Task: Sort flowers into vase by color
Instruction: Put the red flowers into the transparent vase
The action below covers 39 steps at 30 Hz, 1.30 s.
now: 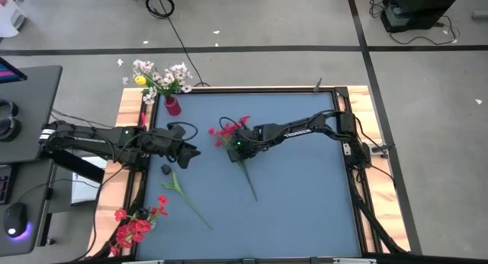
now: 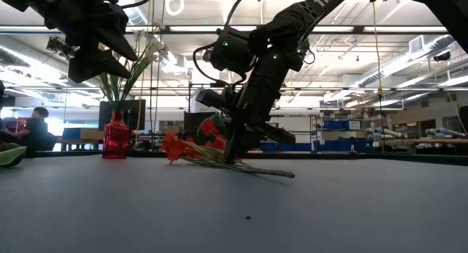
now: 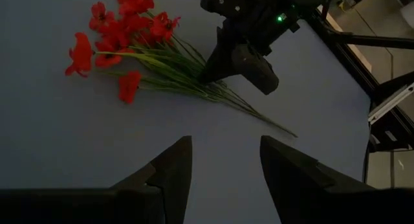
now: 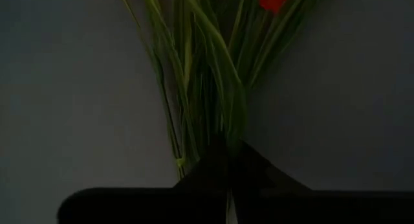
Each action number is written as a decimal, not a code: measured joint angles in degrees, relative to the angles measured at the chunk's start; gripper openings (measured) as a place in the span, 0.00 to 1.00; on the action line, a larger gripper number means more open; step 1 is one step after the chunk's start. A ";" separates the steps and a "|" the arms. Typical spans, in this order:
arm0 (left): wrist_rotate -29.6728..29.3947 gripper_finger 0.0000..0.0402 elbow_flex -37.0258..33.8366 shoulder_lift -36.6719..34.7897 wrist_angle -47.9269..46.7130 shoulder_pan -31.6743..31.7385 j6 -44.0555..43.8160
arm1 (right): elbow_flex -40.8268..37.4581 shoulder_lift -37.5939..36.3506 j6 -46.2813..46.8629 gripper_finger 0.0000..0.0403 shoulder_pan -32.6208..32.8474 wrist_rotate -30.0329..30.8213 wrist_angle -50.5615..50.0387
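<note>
The right gripper point(image 1: 238, 147) is down at the table's centre, fingers closed on the stems of a red sprig point(image 1: 229, 132) that lies on the mat point(image 1: 305, 195). The left gripper point(image 1: 187, 152) hovers nearby, fingers point(image 3: 173, 166) parted and holding nothing. Another red sprig point(image 1: 162, 200) lies near the front-left; a red vase point(image 1: 172, 104) holds white flowers point(image 1: 162, 75) at the back-left corner.

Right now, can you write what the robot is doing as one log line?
right pincer: shut on red flower sprig, mid-table | left pincer: open, empty, beside it | red vase: holds white flowers
</note>
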 joint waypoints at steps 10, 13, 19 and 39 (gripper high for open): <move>0.01 0.47 0.00 0.00 -2.08 0.00 -0.02 | 0.00 -1.24 -0.38 0.02 0.13 0.43 -3.30; 0.51 0.47 0.00 0.00 -3.10 0.00 0.00 | -0.17 -2.86 -1.05 0.02 0.15 1.67 -8.25; 1.29 0.47 0.00 -0.04 -3.37 -0.01 0.39 | -0.33 -6.58 -2.70 0.02 0.97 5.69 -19.12; 1.29 0.47 0.00 -0.02 -3.34 0.00 1.81 | 0.11 -3.44 -12.69 0.62 4.47 6.05 -17.45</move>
